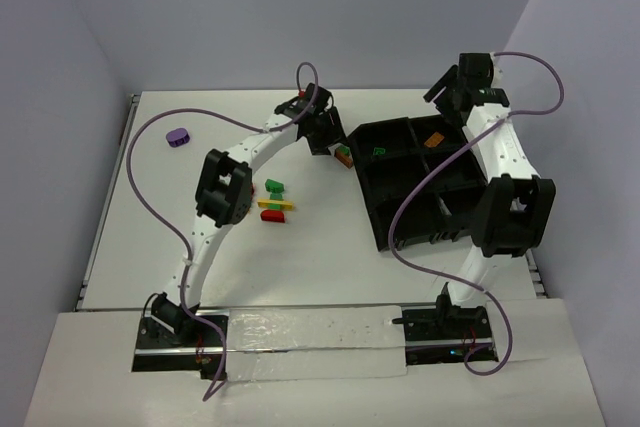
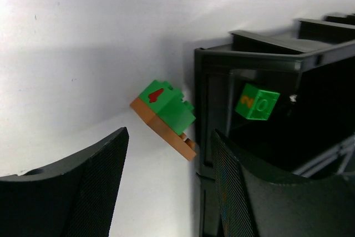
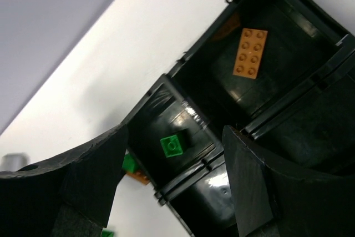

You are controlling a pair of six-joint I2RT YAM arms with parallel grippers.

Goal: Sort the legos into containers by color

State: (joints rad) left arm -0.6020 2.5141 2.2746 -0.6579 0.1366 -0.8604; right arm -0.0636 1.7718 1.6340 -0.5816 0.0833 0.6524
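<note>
Had my left gripper (image 1: 328, 140) spread empty beside the tray (image 1: 372, 209), right gripper (image 3: 175, 130) spread empty above it. One compartment (image 3: 191, 125) held a green brick (image 3: 173, 145), the next an orange brick (image 3: 250, 53).

A: Any print for you to read in the left wrist view?
B: Two marks. You get an orange "2" on the green brick (image 2: 257, 102) lying inside the black tray (image 2: 266, 43). The other green brick (image 2: 172, 109), sitting on an orange plate (image 2: 161, 127) just outside the tray wall, carries a red figure; reads like a "4", not certain.
A: Overhead view?
B: Marks there too small for you to read.
</note>
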